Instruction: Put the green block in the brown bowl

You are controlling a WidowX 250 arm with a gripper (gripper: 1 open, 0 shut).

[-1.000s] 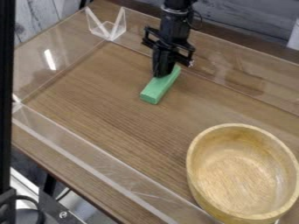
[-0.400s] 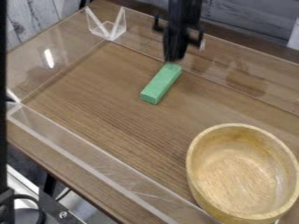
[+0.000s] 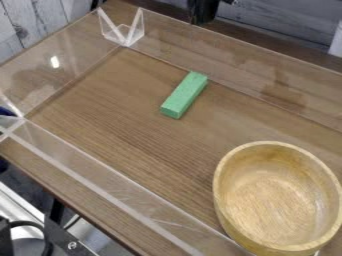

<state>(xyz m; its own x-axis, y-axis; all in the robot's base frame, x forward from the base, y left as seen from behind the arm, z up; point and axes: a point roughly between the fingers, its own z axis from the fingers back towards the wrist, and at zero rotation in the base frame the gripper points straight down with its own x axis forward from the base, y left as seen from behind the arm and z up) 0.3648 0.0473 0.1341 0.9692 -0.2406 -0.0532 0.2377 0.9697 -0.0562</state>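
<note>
The green block (image 3: 186, 94) lies flat on the wooden table, slanted, left of centre toward the back, and nothing touches it. The brown bowl (image 3: 278, 195) stands upright at the front right with nothing in it. Only the dark lower end of my gripper (image 3: 202, 12) shows at the top edge, high above and slightly behind the block. Its fingers are cut off by the frame, so their spacing cannot be read. Nothing hangs from it.
Low clear plastic walls (image 3: 80, 150) run around the wooden table (image 3: 120, 120). A small clear angled stand (image 3: 123, 28) sits in the back left corner. Bare wood lies between the block and the bowl.
The gripper was down at the block's far end a second ago and has risen straight up, almost out of the picture. The block stayed on the table.
</note>
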